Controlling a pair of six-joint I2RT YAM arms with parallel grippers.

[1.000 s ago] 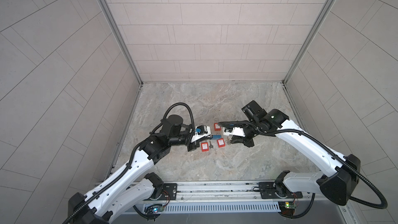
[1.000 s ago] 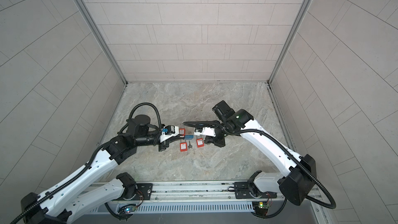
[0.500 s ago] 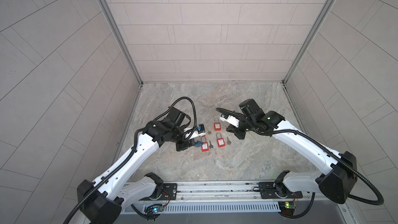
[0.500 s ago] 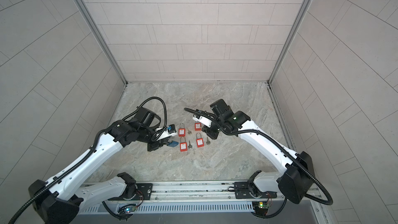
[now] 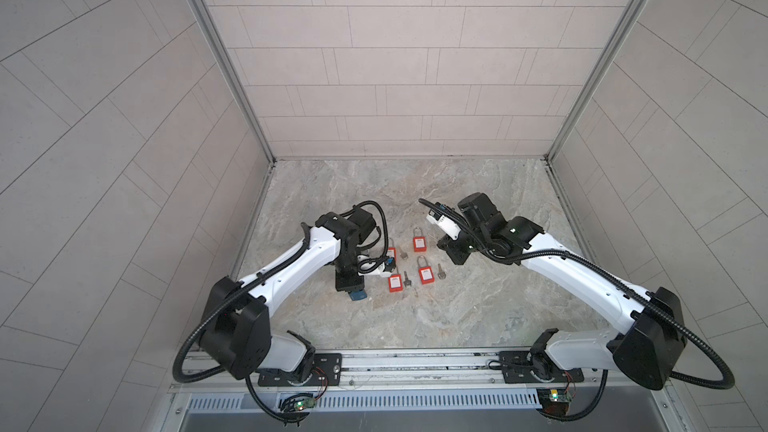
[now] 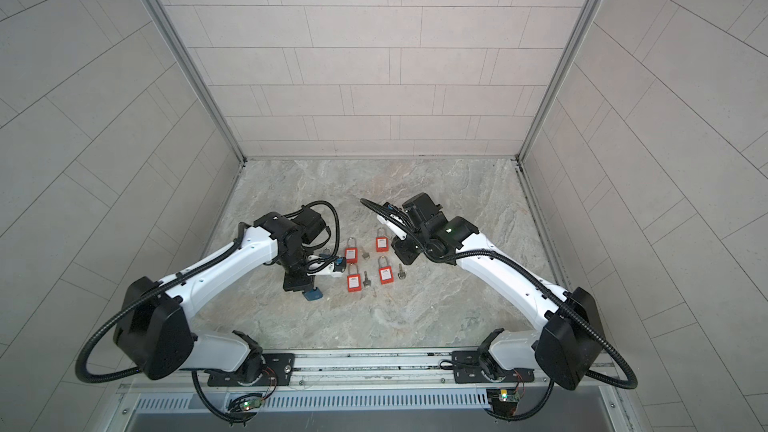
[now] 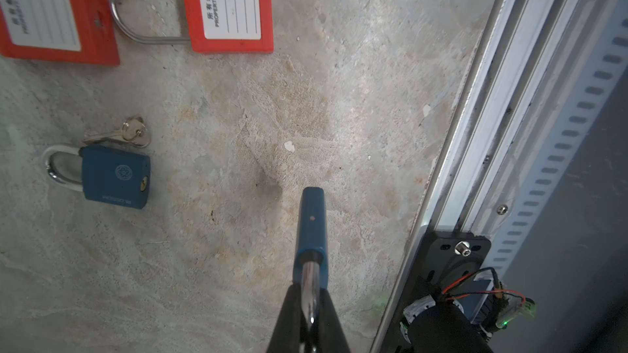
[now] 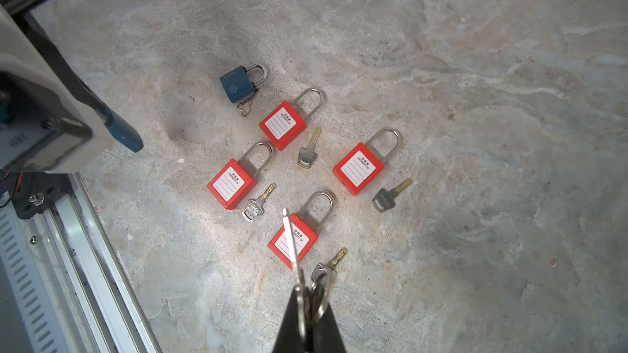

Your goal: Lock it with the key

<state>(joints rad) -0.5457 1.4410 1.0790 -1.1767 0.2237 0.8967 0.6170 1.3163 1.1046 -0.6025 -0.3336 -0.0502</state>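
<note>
Item, blue padlock (image 7: 311, 225): I am holding it over the bench (image 7: 204, 266), left jaws pinching its shackle (image 7: 309, 283); right jaws are pinching the key (image 8: 291, 242). Step, I judge: carrying the padlock away from the key to the front left; next I am needing to lower it onto the table and release it. Wrist views are showing both pinches; both top views are leaving the key too small to tell.

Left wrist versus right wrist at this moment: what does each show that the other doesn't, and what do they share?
Left wrist only: the left end effector shut on the shackle of a blue padlock.
Right wrist only: the right end effector shut on a key; all four red padlocks, a loose key beside each.
Both: that blue padlock's body, a second blue padlock lying on the table, two red padlocks, the rail.
</note>
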